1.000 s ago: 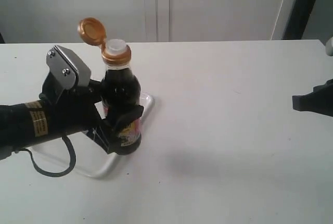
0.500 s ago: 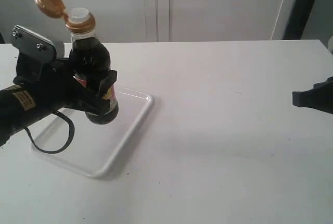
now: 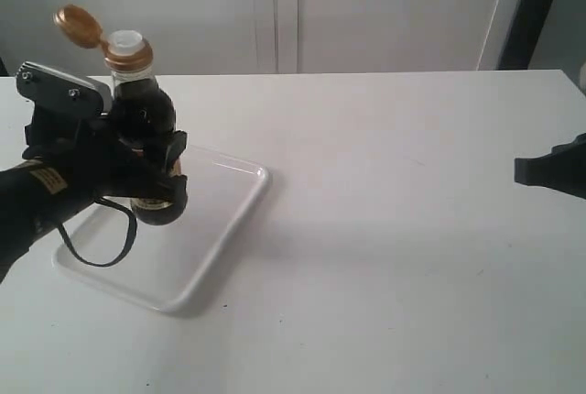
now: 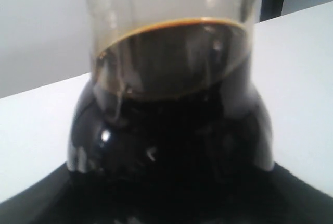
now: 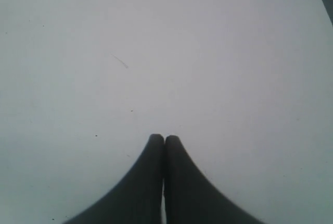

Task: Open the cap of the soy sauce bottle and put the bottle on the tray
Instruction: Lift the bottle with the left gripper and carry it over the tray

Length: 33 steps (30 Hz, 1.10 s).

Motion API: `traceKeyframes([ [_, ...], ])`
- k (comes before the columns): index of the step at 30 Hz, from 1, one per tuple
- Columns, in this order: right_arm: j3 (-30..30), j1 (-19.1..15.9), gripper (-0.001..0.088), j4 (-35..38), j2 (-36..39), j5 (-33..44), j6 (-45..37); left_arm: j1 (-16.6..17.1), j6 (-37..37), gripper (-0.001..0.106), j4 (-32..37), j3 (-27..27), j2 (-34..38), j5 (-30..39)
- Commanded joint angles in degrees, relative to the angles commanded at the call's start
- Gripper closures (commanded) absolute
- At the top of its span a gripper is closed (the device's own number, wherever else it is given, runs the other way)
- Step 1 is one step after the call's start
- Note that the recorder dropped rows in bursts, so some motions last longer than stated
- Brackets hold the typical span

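Observation:
The soy sauce bottle (image 3: 146, 124) of dark liquid hangs tilted above the white tray (image 3: 233, 206), with my left gripper (image 3: 151, 179) shut round its lower body. Its orange-brown cap (image 3: 78, 26) is flipped open on its hinge, baring the white spout (image 3: 126, 42). The left wrist view is filled by the bottle's glass shoulder (image 4: 171, 109) and the liquid line; the fingers there are lost in the dark. My right gripper (image 5: 164, 139) is shut with nothing in it, over bare table at the far right (image 3: 549, 174).
The white table (image 3: 394, 229) runs wide between the tray and the right arm. A grey wall stands behind. A black cable (image 3: 96, 252) loops from the left arm over the tray's near side.
The left gripper has carried the bottle from the tray's near right corner up and to the left, then slightly down over the tray. The right arm has not moved.

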Motion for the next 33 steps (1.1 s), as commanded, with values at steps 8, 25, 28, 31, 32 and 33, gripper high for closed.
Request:
traceKeyframes([
  [8, 0.00, 0.00, 0.0868, 0.14, 0.00, -0.12, 0.00, 0.00, 0.28, 0.105, -5.37, 0.00, 3.64, -4.14],
  [25, -0.10, 0.00, 0.0868, 0.25, 0.00, -0.23, 0.00, 0.00, -1.35, 0.105, -6.67, 0.00, 10.21, -7.60],
  [28, -0.10, 0.00, 0.0868, 0.36, 0.00, -0.23, 0.00, 0.00, -1.35, 0.105, -6.94, 0.00, 11.23, -7.74],
  [31, -0.10, 0.00, 0.0868, 0.33, 0.00, -0.35, 0.00, 0.00, -1.68, 0.105, -7.10, 0.00, 11.80, -7.74],
  [32, -0.10, 0.00, 0.0868, 0.33, 0.00, -0.35, 0.00, 0.00, -1.68, 0.105, -7.10, 0.00, 11.78, -7.64],
  [33, -0.10, 0.00, 0.0868, 0.33, 0.00, -0.35, 0.00, 0.00, -1.79, 0.105, -7.10, 0.00, 11.83, -7.64],
])
